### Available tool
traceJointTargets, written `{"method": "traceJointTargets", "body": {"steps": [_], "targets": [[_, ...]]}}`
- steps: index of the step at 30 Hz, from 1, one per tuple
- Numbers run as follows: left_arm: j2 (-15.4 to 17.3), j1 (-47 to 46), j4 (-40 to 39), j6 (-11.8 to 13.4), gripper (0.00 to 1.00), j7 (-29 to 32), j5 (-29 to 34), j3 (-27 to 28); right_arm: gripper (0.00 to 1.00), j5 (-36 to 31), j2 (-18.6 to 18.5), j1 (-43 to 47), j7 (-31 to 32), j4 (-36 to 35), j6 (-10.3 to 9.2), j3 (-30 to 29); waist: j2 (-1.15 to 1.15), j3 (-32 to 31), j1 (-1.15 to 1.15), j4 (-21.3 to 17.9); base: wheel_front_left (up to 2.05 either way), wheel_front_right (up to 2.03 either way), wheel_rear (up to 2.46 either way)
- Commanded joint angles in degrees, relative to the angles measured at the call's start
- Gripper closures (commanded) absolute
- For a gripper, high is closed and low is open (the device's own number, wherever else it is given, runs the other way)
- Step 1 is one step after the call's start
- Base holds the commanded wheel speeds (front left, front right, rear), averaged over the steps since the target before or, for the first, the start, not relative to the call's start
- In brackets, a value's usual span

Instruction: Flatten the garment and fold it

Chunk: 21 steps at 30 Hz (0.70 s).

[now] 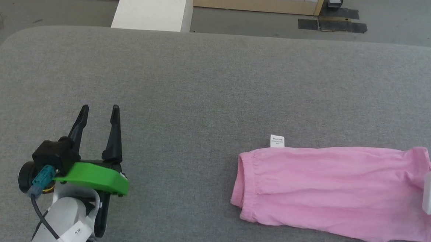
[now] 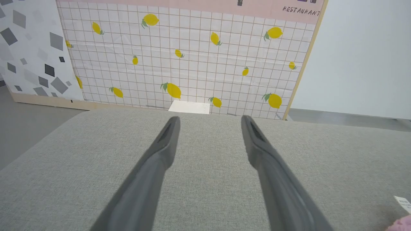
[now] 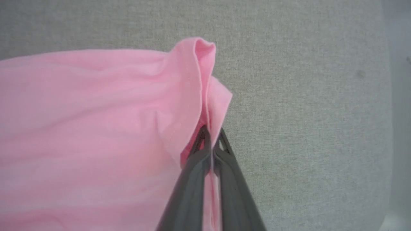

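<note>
Pink soft cotton shorts [image 1: 330, 189] with a gathered waistband lie spread on the grey fabric-covered table [image 1: 203, 79], toward the robot's right, with a small white label [image 1: 277, 141] poking out at their far edge. The right gripper [image 3: 212, 134] has its 2 dark fingers pinched together on a raised fold at the end opposite the waistband. The left gripper [image 1: 100, 108], well apart from the cloth, hovers with fingers spread, gripping nothing.
</note>
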Motion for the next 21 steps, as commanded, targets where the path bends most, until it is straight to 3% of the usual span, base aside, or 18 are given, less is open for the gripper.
{"method": "traceJointTargets", "body": {"steps": [1, 7, 12, 16, 21], "targets": [[-0.25, 0.91, 0.07, -0.47, 0.0, -0.28, 0.8, 0.48, 1.0, -0.57, -0.66, 0.19, 0.49, -2.12, -0.1, 1.25, 0.0, -0.64, 0.0, -0.01, 0.0, 0.0, 0.0], [-0.89, 2.26, -0.22, -0.97, 0.0, -0.28, 0.85, 1.5, 1.0, 4.04, -1.37, 6.7, 9.39, -16.91, -0.1, 7.6, 0.0, -2.7, 0.0, 0.39, 0.0, 0.0, 0.0], [-1.03, 3.11, -0.47, -1.26, 0.0, -0.28, 1.09, 1.85, 1.0, 8.46, 0.9, 10.91, 16.26, -29.15, -0.1, 12.27, 0.0, -3.3, 0.0, 0.78, 0.0, 0.0, 0.0], [-1.17, 3.54, -0.89, -1.45, 0.0, -0.28, 1.32, 2.0, 1.0, 9.49, 4.17, 9.98, 17.27, -31.92, -0.1, 16.19, 0.0, -2.92, 0.0, 1.2, 0.0, 0.0, 0.0], [-1.54, 3.65, -0.98, -1.72, 0.0, -0.28, 1.36, 2.01, 1.0, 9.28, 8.17, 5.52, 15.04, -29.37, -0.1, 21.19, 0.0, -2.1, 0.0, 2.42, 0.0, 0.0, 0.0]]}}
